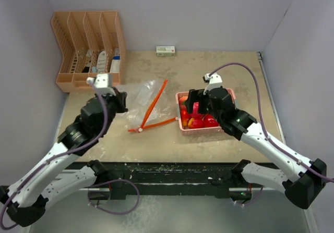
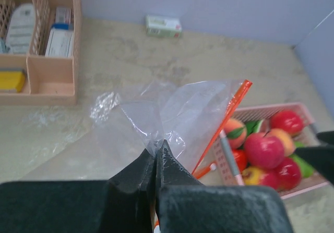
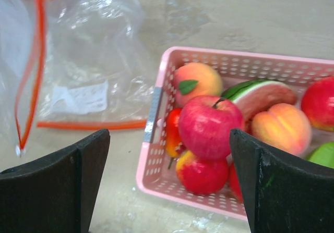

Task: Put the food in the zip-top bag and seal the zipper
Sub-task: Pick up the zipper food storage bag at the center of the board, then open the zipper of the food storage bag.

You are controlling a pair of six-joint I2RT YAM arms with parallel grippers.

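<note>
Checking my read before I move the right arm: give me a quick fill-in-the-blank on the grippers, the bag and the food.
1. The left gripper has its jaws ___ on the clear plastic of the zip-top bag.
2. The right gripper hangs over the food with its jaws ___ and nothing in them.
3. The food lies in a ___ basket, not yet in the bag.

Missing words: shut; open; pink.
</note>
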